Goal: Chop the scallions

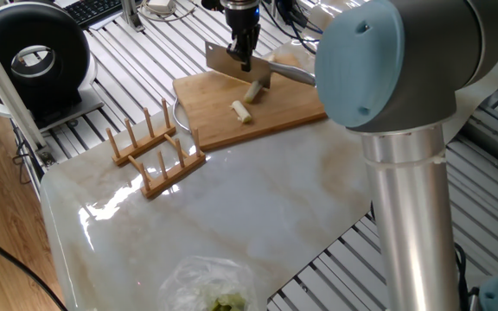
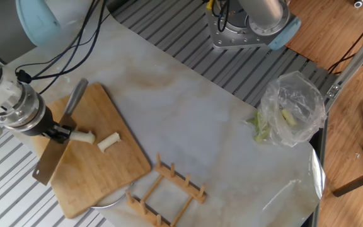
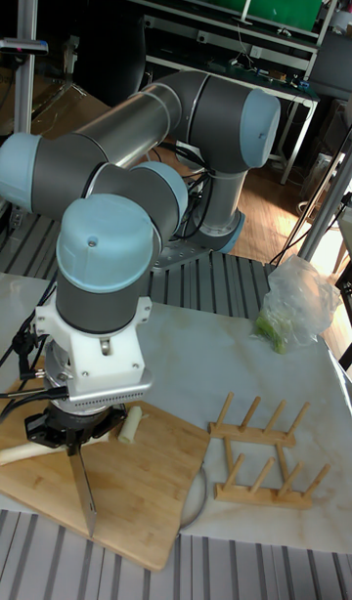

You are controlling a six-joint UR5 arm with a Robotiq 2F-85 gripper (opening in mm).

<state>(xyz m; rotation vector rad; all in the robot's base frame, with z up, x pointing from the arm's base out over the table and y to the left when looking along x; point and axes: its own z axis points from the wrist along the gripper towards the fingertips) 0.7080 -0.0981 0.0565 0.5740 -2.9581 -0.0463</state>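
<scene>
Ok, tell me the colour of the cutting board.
Light bamboo tan, clearest in the other fixed view: cutting board.

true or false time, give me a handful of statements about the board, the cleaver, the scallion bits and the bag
1. The gripper holds the cleaver over the wooden cutting board. True.
2. Two scallion pieces lie on the board. True.
3. The clear plastic bag sits on the cutting board. False: it lies on the marble slab, far from the board.
4. The wooden rack holds plates. False: its slots are empty.
5. One scallion piece lies right beside the blade. True.
</scene>
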